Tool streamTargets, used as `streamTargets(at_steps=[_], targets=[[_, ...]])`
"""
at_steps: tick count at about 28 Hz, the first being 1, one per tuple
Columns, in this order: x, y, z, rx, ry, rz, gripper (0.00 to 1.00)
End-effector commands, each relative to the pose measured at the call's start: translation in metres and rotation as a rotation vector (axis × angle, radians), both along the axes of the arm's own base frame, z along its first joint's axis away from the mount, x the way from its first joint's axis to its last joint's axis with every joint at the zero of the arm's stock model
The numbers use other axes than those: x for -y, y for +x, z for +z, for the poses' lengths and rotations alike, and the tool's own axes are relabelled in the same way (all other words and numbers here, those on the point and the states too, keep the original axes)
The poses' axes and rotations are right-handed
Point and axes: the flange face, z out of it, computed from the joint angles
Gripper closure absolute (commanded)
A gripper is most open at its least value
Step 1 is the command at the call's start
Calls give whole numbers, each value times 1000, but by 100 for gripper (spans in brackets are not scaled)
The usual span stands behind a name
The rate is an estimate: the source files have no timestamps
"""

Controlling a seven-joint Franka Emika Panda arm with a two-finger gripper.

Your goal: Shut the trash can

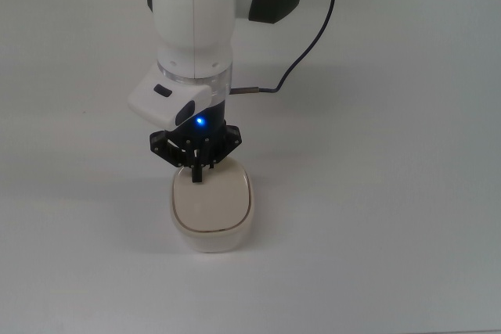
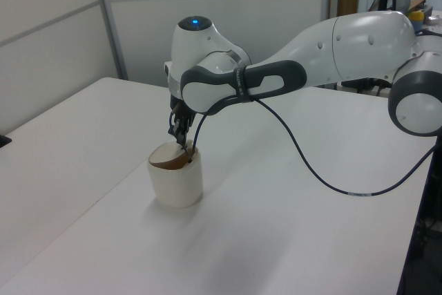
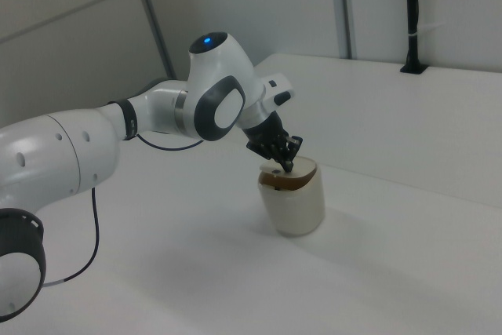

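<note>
My arm's wrist blocks much of what I need in the top view: the gripper (image 1: 196,175) hangs over the far end of the trash can (image 1: 212,209), and its black linkage covers that edge of the lid (image 1: 213,202), so the small button there is out of my sight. The two fingers look pressed together into a single dark tip resting on the lid, with nothing held between them. In the left view the gripper (image 2: 182,139) is mostly shadowed under the white wrist housing, and I cannot make out its fingers separately there.

The trash can stands upright on the white table (image 1: 391,193), near the middle of the top view and a little toward the top view's left. From above its outline is a rounded rectangle, with the long axis running from the near edge of the table toward the arm's base.

The top view shows the lid as a flat beige panel filling the rim, and gives no sense of tilt. The left view shows something the top does not: the lid (image 2: 174,159) seems to sit slightly slanted, with a dark brown sliver of the inside visible under it along its near side, widening toward the left view's right. The right view shows the trash can (image 3: 292,200) from the opposite side, with the same dark gap under the lid (image 3: 289,173) on the right view's left. A black cable (image 1: 309,44) trails from the wrist across the table.
</note>
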Motion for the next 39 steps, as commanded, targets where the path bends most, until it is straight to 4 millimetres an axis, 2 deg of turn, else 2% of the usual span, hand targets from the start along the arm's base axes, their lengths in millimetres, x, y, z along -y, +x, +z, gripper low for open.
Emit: streamTargets(at_steps=[1, 3, 9, 25, 31, 32, 33, 35, 37, 38, 39], targets=[[-5, -7, -10, -43, 6, 31, 100], [-7, -9, -21, -61, 4, 33, 100], [-15, -11, -28, -76, 9, 45, 100], [-16, -14, -55, -122, 8, 45, 100], [-16, -13, -42, -99, 26, 18, 100], [-16, -13, -37, -91, 30, 8, 100], [-14, -14, -19, -63, 44, -19, 100], [-10, -15, -4, -40, 68, -52, 97], [-8, -16, 6, -24, 97, -81, 87], [-5, -18, 15, -15, 112, -105, 68], [-5, -20, 19, -13, 116, -115, 57]])
